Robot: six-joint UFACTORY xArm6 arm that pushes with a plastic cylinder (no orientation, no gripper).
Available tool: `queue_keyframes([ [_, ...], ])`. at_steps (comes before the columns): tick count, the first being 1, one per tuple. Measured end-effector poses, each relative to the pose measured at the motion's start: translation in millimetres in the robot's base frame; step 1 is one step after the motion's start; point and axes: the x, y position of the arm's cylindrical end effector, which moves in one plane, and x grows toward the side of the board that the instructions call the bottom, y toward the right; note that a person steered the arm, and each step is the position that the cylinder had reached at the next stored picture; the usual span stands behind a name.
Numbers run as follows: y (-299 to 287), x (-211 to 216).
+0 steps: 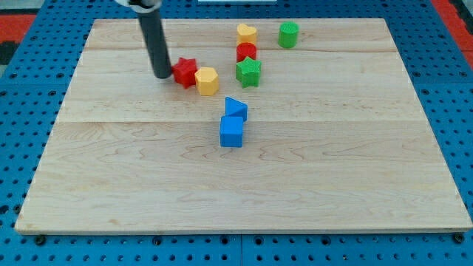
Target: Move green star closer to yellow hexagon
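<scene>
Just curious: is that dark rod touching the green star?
No, my tip sits beside the red star, well to the view's left of the green star.

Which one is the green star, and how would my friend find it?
Start at the wooden board and go to the cluster near the view's top. Under the yellow heart sits a red round block, and directly below that is the green star. The other green block is round; this one has points.
</scene>
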Motion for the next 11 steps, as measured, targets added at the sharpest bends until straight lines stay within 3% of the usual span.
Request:
queue_keyframes([
  [2,28.2,-20.1],
  [3,14.7,-82.3],
  [5,121.5,-65.0],
  [7,128.3,1.4],
  [8,188.7,2.9],
  [9,210.9,52.7],
  [10,152.1,55.8],
  [11,139.4,48.3],
])
